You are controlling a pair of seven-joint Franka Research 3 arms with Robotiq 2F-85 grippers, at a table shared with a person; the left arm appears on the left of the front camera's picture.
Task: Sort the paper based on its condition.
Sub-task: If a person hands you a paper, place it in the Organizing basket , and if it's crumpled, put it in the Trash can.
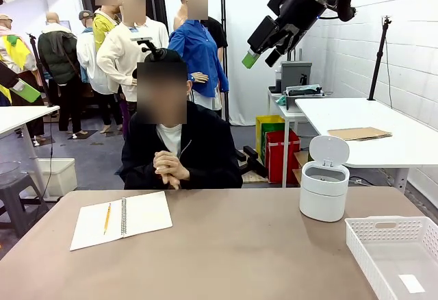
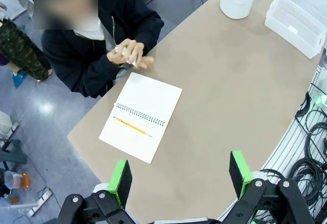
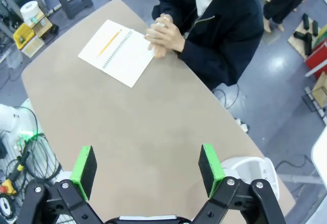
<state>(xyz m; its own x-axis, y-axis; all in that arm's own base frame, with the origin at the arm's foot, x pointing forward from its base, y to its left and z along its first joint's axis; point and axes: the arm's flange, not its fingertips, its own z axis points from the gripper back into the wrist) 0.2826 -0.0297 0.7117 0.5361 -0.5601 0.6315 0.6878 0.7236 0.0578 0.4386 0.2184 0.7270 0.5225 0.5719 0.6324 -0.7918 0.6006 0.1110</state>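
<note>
Both arms hang high over the brown bench [image 1: 233,245]. Left gripper [image 2: 180,178] is spread wide and empty. Right gripper [image 3: 147,163] is likewise released, nothing between its pads. Probably parked clear so the person can work.

Near right: white slotted plastic basket [image 1: 390,223], likely for smooth sheets. A small flat white slip lies inside; can't tell if it's paper or a label.

Left: open white spiral-bound notebook [image 1: 144,214], yellow pencil [image 1: 107,218] on it, probably the source of sheets.

Beyond the basket: white round bin [image 1: 323,190], lid up, likely for wads.

Far edge: person's hands [image 1: 169,166] clasped around what looks like a white paper wad [image 2: 124,54]; not yet set down.
</note>
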